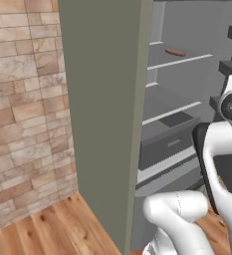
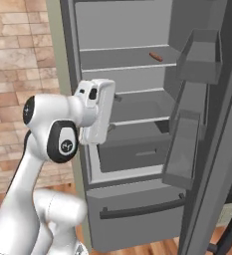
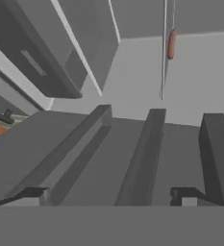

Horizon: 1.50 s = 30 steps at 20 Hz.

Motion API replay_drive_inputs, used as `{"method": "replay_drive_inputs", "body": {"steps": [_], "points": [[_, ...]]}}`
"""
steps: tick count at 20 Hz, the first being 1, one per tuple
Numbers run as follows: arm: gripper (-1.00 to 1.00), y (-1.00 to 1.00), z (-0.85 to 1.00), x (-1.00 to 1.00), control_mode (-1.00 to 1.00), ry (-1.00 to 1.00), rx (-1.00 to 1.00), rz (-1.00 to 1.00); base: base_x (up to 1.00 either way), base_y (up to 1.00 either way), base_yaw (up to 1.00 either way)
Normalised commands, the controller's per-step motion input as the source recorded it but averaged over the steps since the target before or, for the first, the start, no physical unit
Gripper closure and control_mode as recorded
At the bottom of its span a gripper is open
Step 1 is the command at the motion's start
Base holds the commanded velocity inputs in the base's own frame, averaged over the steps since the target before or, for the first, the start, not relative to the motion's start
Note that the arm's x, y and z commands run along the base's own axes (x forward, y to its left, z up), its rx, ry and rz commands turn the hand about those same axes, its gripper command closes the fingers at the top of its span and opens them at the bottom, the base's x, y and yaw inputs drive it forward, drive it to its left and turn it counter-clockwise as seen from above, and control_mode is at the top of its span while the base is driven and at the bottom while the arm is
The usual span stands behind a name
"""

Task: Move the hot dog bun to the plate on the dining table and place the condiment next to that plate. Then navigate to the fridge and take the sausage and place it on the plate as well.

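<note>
- The fridge (image 2: pixel 137 149) stands open in front of the base, a grey-green side panel on the left and its open door with bins (image 2: pixel 197 99) on the right. Inside are white shelves and a dark drawer (image 2: pixel 137 152) lower down.
- The arm (image 2: pixel 53 134) reaches up in front of the fridge at about the level of the middle shelves, its hand turned toward the interior.
- The gripper (image 3: pixel 108 194) is spread wide with nothing between its fingertips. In the hand view the tips sit at the bottom, pointing into the fridge, well apart from the target.
- The sausage (image 2: pixel 156 56) lies alone on the upper shelf (image 2: pixel 127 57), toward the right and rear of it, flat on its side. It also shows in the left base view (image 1: pixel 175 52) and in the hand view (image 3: pixel 171 43).
- Handling, as a judgement: the sausage looks light, slightly soft and smooth, so it may roll or slip out of a pinch. Being a thin cylinder lying flat, it is best taken across its middle, jaws on either side of its short width, closing gently so as not to squash it or squeeze it out endwise.
- The shelf is close beneath it, so the fingertips would need to come down just clear of the surface, and the hand must rise to that upper level first.
</note>
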Motion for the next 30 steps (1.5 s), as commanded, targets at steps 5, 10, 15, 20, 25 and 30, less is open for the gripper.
{"method": "replay_drive_inputs", "body": {"steps": [5, 10, 15, 20, 25, 30], "points": [[-1.0, -1.0, 0.0, 0.21, -1.0, 0.0, -0.12, -0.03, 0.0, 0.0, 0.0], [-1.0, -0.99, 0.0, 0.18, -1.0, 0.0, -0.09, -0.03, 0.0, 0.0, 0.0], [-1.0, -0.71, 0.0, 0.23, -1.0, 0.03, -0.09, -0.09, 0.0, 0.0, 0.0], [-1.0, -0.54, 0.0, 0.57, -1.0, 0.1, -0.09, -0.17, 0.0, 0.0, 0.0], [-1.0, -0.68, 0.0, 0.57, -1.0, 0.12, -0.1, -0.19, 0.0, 0.0, 0.0], [-1.0, -0.77, 0.09, 0.17, -1.0, 0.07, -0.08, -0.17, 0.0, 0.0, 0.0]]}}
